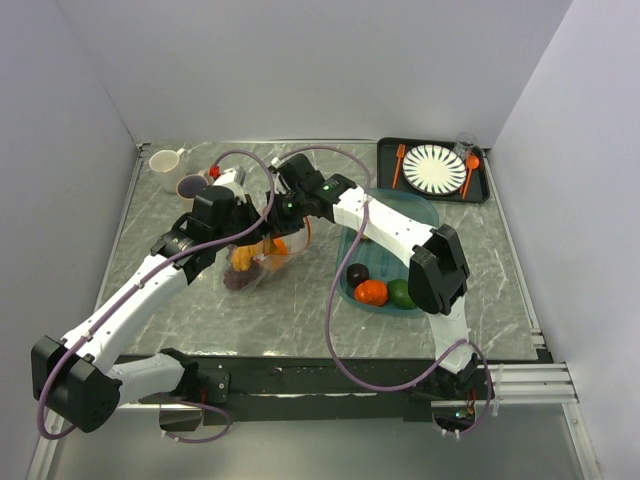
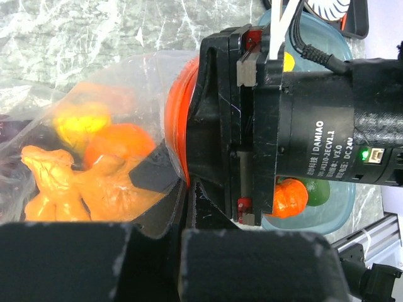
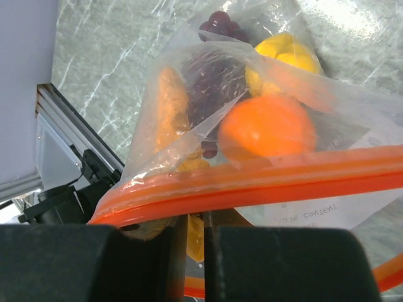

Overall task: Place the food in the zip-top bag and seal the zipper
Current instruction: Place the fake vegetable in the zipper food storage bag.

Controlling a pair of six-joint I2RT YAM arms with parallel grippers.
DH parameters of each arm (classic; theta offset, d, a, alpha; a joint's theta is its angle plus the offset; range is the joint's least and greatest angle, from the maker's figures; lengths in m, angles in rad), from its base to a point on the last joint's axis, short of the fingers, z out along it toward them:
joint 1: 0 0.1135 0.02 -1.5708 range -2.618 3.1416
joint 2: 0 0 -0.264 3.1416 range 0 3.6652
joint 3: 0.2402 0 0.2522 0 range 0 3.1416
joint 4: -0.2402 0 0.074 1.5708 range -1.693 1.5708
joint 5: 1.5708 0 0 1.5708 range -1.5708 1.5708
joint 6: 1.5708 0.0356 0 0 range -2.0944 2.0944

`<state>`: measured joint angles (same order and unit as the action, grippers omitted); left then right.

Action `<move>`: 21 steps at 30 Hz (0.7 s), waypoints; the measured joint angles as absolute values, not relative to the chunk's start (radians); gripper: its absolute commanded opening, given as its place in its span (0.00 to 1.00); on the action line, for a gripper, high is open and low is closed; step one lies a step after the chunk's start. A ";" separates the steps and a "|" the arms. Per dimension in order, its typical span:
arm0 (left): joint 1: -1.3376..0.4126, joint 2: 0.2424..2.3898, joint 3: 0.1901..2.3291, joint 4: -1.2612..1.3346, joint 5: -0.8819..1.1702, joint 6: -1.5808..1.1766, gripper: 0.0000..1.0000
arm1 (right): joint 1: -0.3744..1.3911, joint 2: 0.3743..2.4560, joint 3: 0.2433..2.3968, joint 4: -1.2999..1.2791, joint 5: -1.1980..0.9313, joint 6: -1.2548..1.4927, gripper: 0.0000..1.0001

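Left pincer point(image 2: 179, 229) and right pincer point(image 3: 195, 236) pinch the part-filled clear plastic bag point(image 3: 208, 69), unzipped; four toy fruits point(image 1: 371, 292) wait in teal tray point(image 1: 425, 212), right.

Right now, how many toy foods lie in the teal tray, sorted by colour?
orange piece: 1
green piece: 1
dark piece: 1
yellow piece: 1, half hidden
Total: 4 in view. The right arm covers part of the teal tray, so more could be hidden underneath.
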<state>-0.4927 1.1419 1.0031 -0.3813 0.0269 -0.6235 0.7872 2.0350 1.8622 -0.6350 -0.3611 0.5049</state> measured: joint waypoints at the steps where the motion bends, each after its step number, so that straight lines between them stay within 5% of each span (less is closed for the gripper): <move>1: -0.493 1.142 1.003 -0.381 0.025 -0.624 0.01 | 0.786 2.035 1.862 -0.633 -0.364 0.507 0.17; 21: -0.492 1.130 1.002 -0.387 -0.009 -0.624 0.01 | 0.793 2.081 1.856 -0.579 -0.360 0.569 0.22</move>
<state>-0.4923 1.1297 1.0016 -0.3874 -0.0086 -0.6235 0.7933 2.0811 1.8561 -0.5793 -0.3599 0.5686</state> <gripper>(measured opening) 0.021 0.218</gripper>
